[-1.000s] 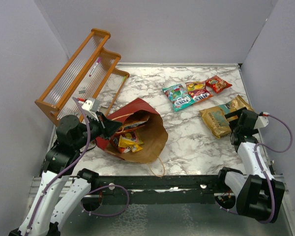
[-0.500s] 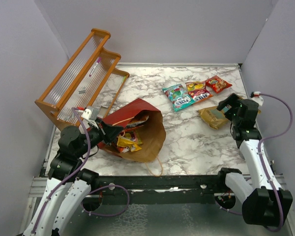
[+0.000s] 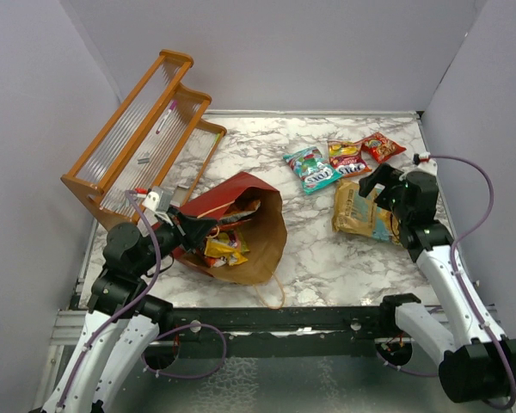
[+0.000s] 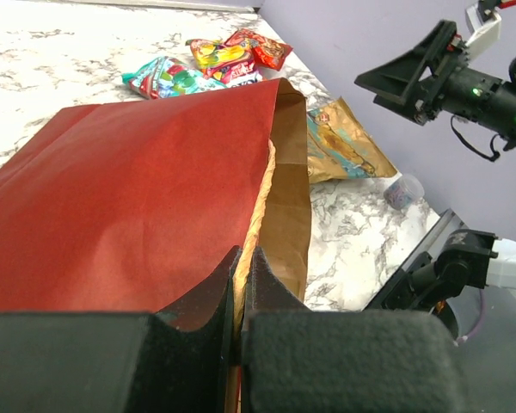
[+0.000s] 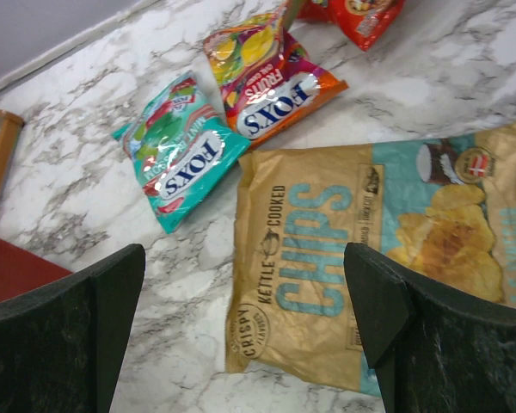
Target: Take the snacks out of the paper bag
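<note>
The chip bag lies before the packets, right of the paper bag.

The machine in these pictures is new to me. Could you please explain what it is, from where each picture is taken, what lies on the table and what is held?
It is a robot with two arms fixed at the near edge of a marble table. The wide picture comes from a camera above and behind the arms; the other two come from a camera on each wrist. The left gripper is shut on the handle of the red paper bag, which lies on its side with some snack packets inside. The right gripper is open and holds nothing; it hangs over a large chip bag. Beyond that lie a teal packet, a red-and-yellow packet and a small red packet. A wooden rack stands at the far left.
</note>
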Robot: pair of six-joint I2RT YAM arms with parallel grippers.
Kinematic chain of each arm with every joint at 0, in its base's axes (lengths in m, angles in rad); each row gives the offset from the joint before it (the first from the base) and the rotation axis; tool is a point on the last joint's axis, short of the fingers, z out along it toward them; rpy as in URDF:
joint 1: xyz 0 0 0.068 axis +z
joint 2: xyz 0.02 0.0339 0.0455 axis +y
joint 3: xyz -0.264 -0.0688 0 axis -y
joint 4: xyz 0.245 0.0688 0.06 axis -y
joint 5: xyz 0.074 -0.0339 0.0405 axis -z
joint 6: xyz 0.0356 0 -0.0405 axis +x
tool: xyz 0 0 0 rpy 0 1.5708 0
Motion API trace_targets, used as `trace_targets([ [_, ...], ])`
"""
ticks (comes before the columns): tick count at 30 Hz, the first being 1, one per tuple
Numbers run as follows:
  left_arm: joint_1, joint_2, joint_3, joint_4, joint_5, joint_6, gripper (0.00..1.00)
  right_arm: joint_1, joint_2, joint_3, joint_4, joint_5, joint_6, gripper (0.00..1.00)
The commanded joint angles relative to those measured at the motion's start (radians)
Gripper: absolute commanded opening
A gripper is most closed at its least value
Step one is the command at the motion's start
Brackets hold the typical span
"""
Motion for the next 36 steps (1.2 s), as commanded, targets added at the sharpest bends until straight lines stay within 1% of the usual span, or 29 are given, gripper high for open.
trace_targets([
  [1, -0.001, 0.010, 0.044, -0.021, -0.013, 0.085, 0.00, 0.002, -0.095, -0.072, 0.123, -0.172, -0.148, 0.99],
  [3, -0.001, 0.017, 0.047, -0.031, -0.004, 0.088, 0.00, 0.003, -0.079, -0.053, 0.143, -0.361, -0.176, 0.99],
  [5, 0.000, -0.004, 0.020, 0.011, 0.027, 0.058, 0.00, 0.024, -0.080, -0.066, 0.199, -0.531, -0.169, 0.99],
  [7, -0.001, -0.027, 0.011, 0.026, 0.014, 0.055, 0.00, 0.092, -0.093, -0.092, 0.275, -0.609, -0.165, 0.99],
  [9, -0.001, -0.040, 0.022, -0.002, -0.024, 0.065, 0.00, 0.212, -0.099, -0.100, 0.336, -0.625, -0.205, 0.99],
  [12, 0.000, -0.063, 0.028, -0.014, -0.043, 0.074, 0.00, 0.441, -0.098, -0.100, 0.405, -0.664, -0.353, 0.99],
  [14, 0.000, -0.098, 0.019, -0.001, -0.060, 0.067, 0.00, 0.611, -0.081, -0.105, 0.434, -0.627, -0.459, 0.99],
  [17, 0.001, -0.124, 0.022, -0.012, -0.103, 0.069, 0.00, 0.814, -0.024, -0.090, 0.443, -0.558, -0.640, 1.00],
  [18, 0.001, -0.131, 0.023, -0.017, -0.111, 0.070, 0.00, 0.856, 0.000, -0.079, 0.432, -0.555, -0.679, 0.97],
  [19, 0.002, -0.136, 0.022, -0.018, -0.116, 0.070, 0.00, 0.890, 0.033, -0.061, 0.414, -0.574, -0.762, 0.93],
  [20, 0.002, -0.141, 0.021, -0.015, -0.115, 0.068, 0.00, 0.914, 0.049, -0.041, 0.384, -0.608, -0.805, 0.86],
  [21, 0.002, -0.142, 0.020, -0.014, -0.112, 0.067, 0.00, 0.931, 0.082, -0.023, 0.357, -0.637, -0.882, 0.80],
  [24, 0.002, -0.135, 0.015, -0.004, -0.094, 0.066, 0.00, 0.963, 0.152, 0.033, 0.321, -0.657, -0.992, 0.64],
  [27, 0.003, -0.110, 0.018, -0.003, -0.074, 0.069, 0.00, 0.978, 0.201, 0.034, 0.391, -0.567, -1.012, 0.49],
  [30, 0.004, -0.091, 0.018, 0.000, -0.060, 0.070, 0.00, 1.009, 0.263, 0.030, 0.493, -0.444, -1.021, 0.41],
  [31, 0.006, -0.086, 0.018, 0.000, -0.063, 0.069, 0.00, 1.027, 0.297, 0.043, 0.502, -0.398, -1.036, 0.38],
  [34, 0.009, -0.080, 0.021, -0.006, -0.064, 0.070, 0.00, 1.093, 0.397, 0.077, 0.538, -0.249, -1.099, 0.37],
  [36, 0.012, -0.085, 0.018, -0.001, -0.064, 0.070, 0.00, 1.100, 0.452, 0.097, 0.588, -0.141, -1.101, 0.36],
])
